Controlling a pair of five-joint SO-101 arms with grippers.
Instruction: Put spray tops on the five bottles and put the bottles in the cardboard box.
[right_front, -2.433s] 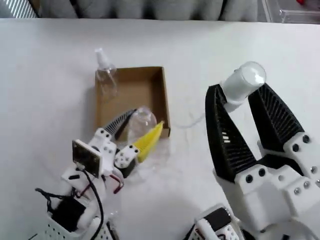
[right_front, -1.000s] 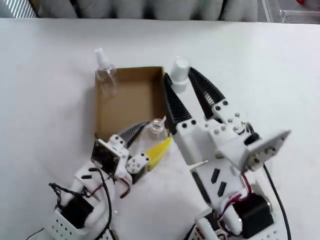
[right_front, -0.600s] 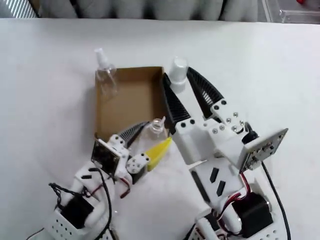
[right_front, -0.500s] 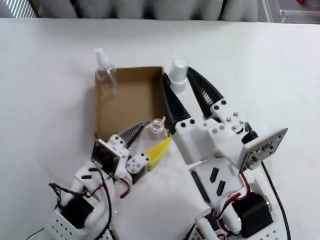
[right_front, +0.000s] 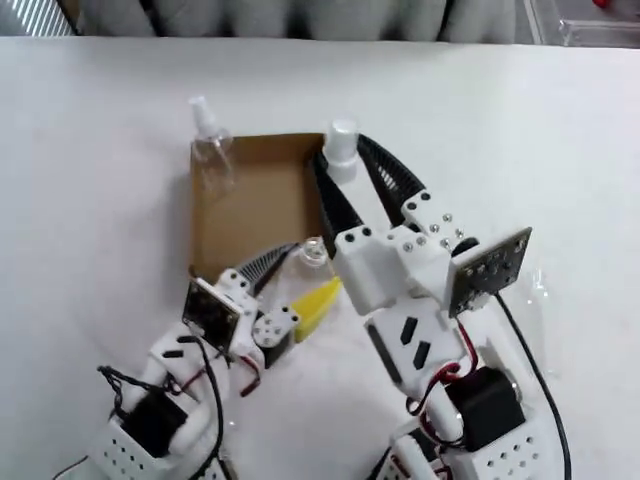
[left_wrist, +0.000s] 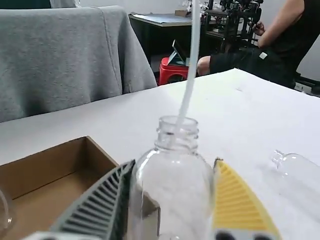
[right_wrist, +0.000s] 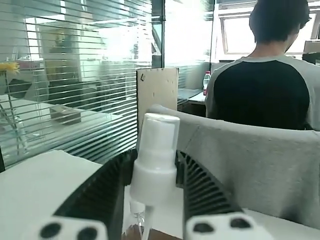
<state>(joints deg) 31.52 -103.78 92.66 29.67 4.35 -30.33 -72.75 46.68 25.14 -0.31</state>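
Over the white table (right_front: 520, 110) my left tool (right_front: 312, 266) grips the clear plastic bottle (left_wrist: 172, 180) upright; my right tool (right_front: 342, 160) holds the white spray top (right_wrist: 155, 150), tube seemingly inside the neck. I should lower straight.

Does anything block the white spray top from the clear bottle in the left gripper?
Nothing visible does. The thin tube of the white spray top dips into the open neck of the clear plastic bottle.

Bottle (left_wrist: 170, 185) base and spray top (left_wrist: 191, 60) tube's upper end off-frame.
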